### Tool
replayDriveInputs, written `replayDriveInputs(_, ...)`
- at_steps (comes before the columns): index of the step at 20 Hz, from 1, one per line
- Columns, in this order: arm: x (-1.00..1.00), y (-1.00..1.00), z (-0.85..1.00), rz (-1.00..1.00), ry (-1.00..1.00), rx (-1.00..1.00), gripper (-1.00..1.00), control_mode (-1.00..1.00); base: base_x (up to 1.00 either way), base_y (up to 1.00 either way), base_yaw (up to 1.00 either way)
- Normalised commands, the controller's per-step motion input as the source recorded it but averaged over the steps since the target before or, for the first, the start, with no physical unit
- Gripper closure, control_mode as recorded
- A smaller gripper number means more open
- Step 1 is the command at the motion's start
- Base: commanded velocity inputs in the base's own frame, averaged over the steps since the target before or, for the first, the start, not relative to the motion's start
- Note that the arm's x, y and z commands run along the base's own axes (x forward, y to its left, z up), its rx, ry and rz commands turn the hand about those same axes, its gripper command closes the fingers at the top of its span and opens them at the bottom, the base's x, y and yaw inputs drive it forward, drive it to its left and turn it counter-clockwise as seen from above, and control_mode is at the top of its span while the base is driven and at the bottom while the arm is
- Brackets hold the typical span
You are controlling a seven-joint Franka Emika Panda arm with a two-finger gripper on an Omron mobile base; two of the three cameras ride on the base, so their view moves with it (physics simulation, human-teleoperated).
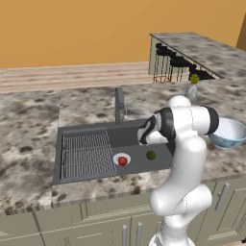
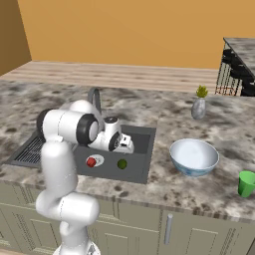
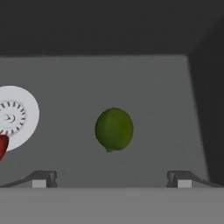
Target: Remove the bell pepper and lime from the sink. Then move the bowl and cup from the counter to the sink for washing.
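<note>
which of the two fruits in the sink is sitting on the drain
The bell pepper, the small red one, rests on the white drain ring. The dark green lime lies apart from it on the bare sink floor.

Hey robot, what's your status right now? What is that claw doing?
Claw open, holding nothing, above the lime. Lime and bell pepper both in the sink. Nothing in the way.

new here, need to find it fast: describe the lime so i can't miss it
Start at the dark grey sink sunk into the speckled counter. On its bare floor, right of the white drain ring with the red bell pepper on it, lies the lime. It is the only dark green ball there, lying alone.
</note>
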Motion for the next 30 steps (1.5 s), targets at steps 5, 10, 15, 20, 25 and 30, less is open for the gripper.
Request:
replayDriveInputs(5,0.11,-0.02,-0.33,-0.01,0.04,0.00,-1.00,-1.00,0.00,0.00,0.00)
replayDriveInputs(10,0.14,-0.02,-0.30,0.00,0.01,0.00,-1.00,-1.00,0.00,0.00,0.00)
replayDriveInputs(15,0.16,-0.05,-0.25,0.00,0.00,0.00,-1.00,-1.00,0.00,0.00,0.00)
replayDriveInputs(20,0.09,-0.04,-0.20,-0.02,0.04,0.02,-1.00,-1.00,0.00,0.00,0.00)
replayDriveInputs(25,0.03,-0.03,-0.15,-0.05,0.08,0.03,-1.00,-1.00,0.00,0.00,0.00)
replayDriveInputs(30,0.03,-0.03,-0.15,-0.05,0.04,0.01,-1.00,-1.00,0.00,0.00,0.00)
